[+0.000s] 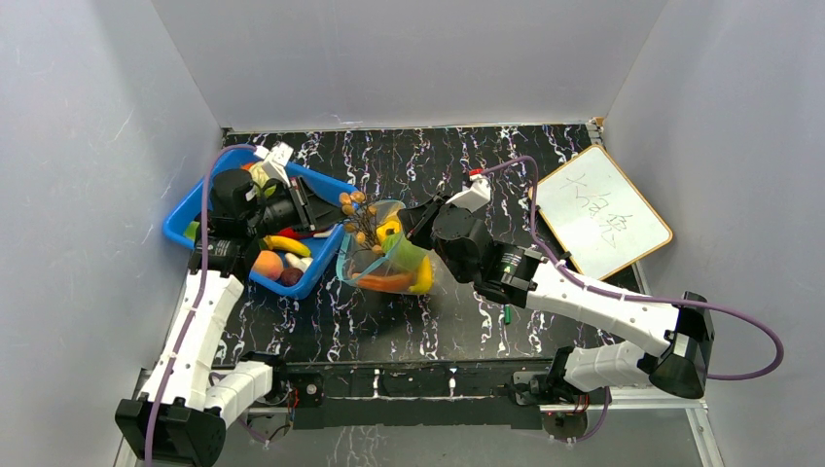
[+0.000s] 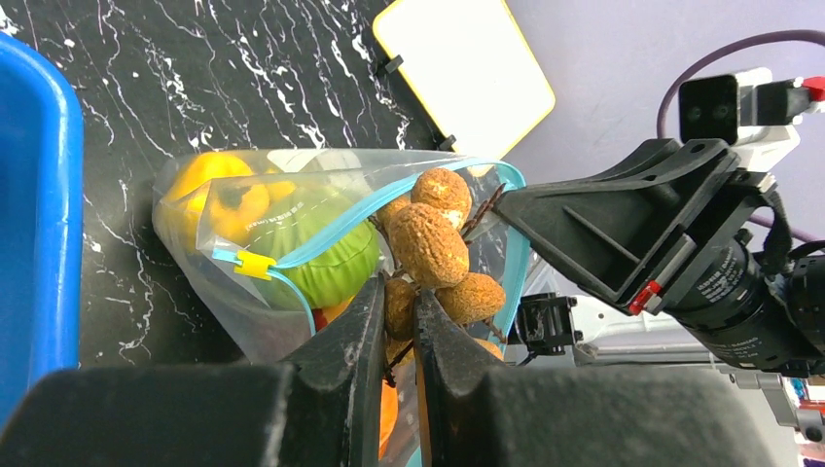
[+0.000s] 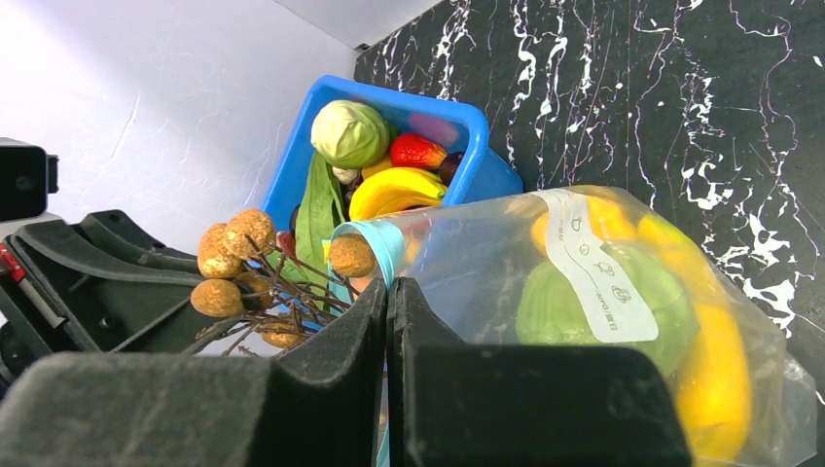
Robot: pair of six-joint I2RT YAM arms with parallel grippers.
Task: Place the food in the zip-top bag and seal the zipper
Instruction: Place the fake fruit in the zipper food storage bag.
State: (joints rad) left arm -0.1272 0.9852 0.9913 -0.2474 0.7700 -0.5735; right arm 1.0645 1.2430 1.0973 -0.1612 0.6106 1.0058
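The clear zip-top bag (image 1: 362, 265) lies at mid-table with its mouth held up and open. Inside it are a yellow piece (image 2: 229, 199), a green piece (image 2: 336, 258) and an orange piece (image 1: 387, 282). My left gripper (image 2: 397, 292) is shut on a twiggy bunch of brown round fruits (image 2: 428, 243), holding it at the bag's mouth. My right gripper (image 3: 387, 287) is shut on the bag's mouth edge at the teal zipper (image 3: 386, 245). The zipper's yellow slider (image 2: 253, 265) sits on the teal strip. More food, such as a banana (image 3: 394, 190) and a pale cabbage (image 3: 350, 133), lies in the blue bin.
The blue bin (image 1: 191, 207) stands at the left, right behind my left gripper (image 1: 326, 219). A white board with a yellow rim (image 1: 603, 209) lies at the back right. A small green pen (image 1: 507, 313) lies under the right arm. Grey walls enclose the table.
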